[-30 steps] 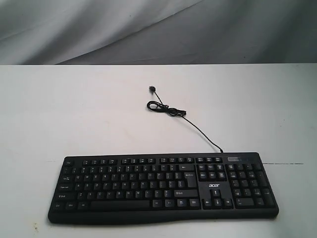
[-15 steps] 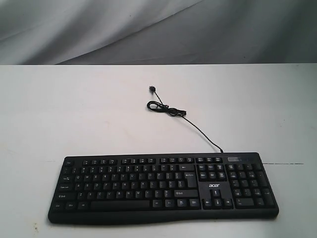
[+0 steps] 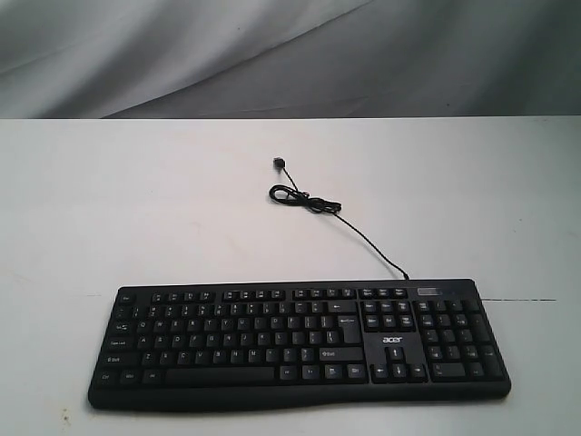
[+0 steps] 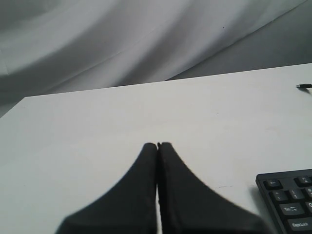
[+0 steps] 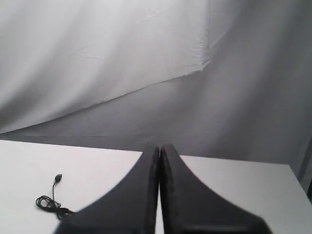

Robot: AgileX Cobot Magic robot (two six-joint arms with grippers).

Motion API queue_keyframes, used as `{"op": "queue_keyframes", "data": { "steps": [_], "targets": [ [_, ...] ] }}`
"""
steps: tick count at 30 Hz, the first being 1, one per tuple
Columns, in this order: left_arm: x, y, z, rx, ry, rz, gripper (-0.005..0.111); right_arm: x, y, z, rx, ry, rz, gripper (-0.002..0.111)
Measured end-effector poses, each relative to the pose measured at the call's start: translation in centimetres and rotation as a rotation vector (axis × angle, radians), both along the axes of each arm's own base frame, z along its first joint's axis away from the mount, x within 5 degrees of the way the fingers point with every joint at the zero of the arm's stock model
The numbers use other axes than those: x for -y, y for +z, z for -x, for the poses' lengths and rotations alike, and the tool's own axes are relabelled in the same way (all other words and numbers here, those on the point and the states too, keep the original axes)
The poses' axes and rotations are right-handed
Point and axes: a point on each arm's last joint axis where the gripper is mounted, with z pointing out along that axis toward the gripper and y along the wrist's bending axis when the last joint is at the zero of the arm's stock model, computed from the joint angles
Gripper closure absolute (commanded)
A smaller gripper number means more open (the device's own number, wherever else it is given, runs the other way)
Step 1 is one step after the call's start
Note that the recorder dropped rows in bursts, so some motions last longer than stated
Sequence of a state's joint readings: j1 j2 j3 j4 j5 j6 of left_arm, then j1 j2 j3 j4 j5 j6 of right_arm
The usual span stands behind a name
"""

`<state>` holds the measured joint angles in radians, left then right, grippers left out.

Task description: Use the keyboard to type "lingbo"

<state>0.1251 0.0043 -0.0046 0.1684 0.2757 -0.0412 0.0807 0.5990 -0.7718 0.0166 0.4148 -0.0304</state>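
Note:
The black keyboard [image 3: 300, 343] lies along the near edge of the white table [image 3: 136, 209], number pad to the right and a small "acer" logo [image 3: 392, 341] above the arrow keys. Its thin cable [image 3: 359, 238] runs back to a small coil and a loose plug [image 3: 280, 163]. Neither gripper shows in the exterior view. My left gripper [image 4: 157, 145] is shut and empty over bare table, with the keyboard's corner [image 4: 287, 200] off to one side. The right gripper [image 5: 159, 146] is also shut and empty, above the table with the coiled cable [image 5: 48, 202] in sight.
A grey cloth backdrop [image 3: 290, 54] hangs behind the table's far edge. A thin seam line [image 3: 517, 300] marks the tabletop beside the keyboard's right end.

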Motion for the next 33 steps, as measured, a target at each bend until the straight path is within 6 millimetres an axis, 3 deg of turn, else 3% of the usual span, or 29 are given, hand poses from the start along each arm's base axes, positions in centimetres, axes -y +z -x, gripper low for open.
{"op": "queue_keyframes", "data": {
  "steps": [4, 15, 25, 33],
  "targets": [
    [0.0, 0.0, 0.0, 0.0, 0.0, 0.0, 0.107, -1.9, -1.7, -2.6, -0.168, 0.087, -0.119, 0.108],
    [0.0, 0.0, 0.0, 0.0, 0.0, 0.0, 0.107, -11.3, -8.1, -7.0, -0.524, 0.426, -0.004, 0.108],
    [0.0, 0.0, 0.0, 0.0, 0.0, 0.0, 0.107, -17.2, -13.5, -9.3, -0.589, 0.54, 0.057, 0.108],
    [0.0, 0.0, 0.0, 0.0, 0.0, 0.0, 0.107, -21.3, -17.4, -9.9, -0.509, 0.679, 0.182, 0.108]
  ]
}}
